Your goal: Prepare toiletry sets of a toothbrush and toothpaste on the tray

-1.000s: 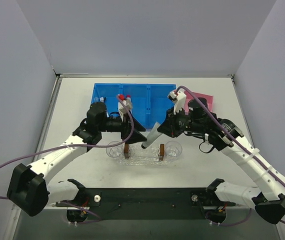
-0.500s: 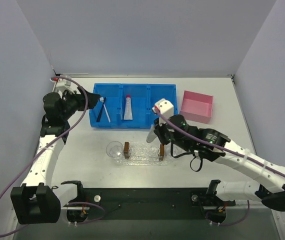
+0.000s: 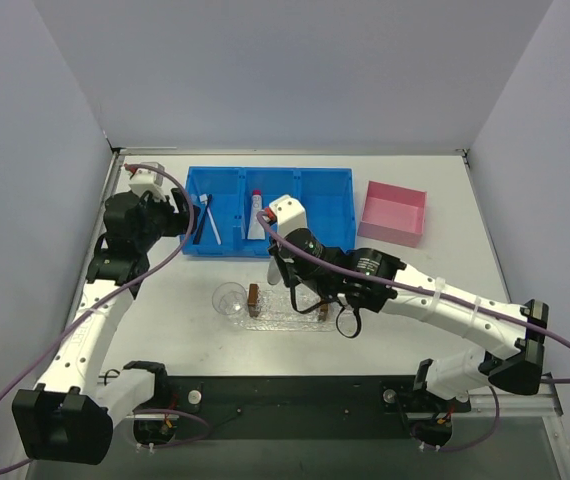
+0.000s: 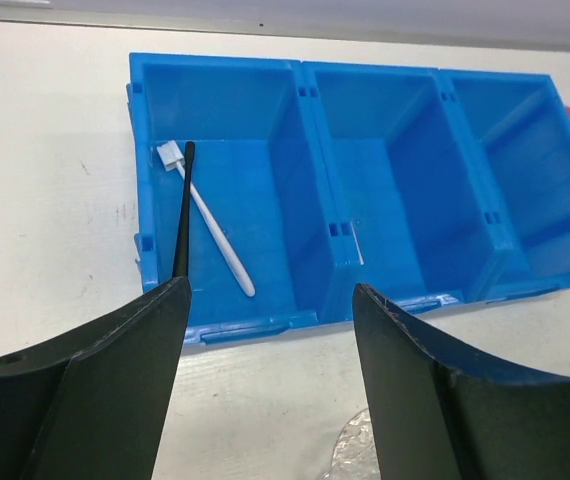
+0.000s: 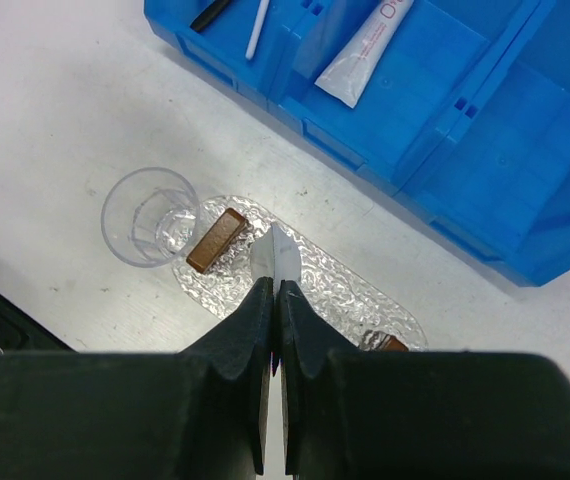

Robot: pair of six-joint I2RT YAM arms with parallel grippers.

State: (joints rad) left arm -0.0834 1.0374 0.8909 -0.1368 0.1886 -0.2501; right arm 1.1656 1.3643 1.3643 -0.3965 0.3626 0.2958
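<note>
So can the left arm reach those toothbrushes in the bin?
Probably yes: the left gripper is open and faces the toothbrushes, lying uncovered at one end of the bin.

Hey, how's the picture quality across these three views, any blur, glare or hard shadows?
Top external: even, soft light, only faint shadows, everything sharp. Left wrist: the blue bin is crisp, while the open left gripper looms dark and soft-edged up close. Right wrist: the tray sparkles with small highlights; the right gripper, shut on the toothpaste tube, is a blurred black mass.
</note>
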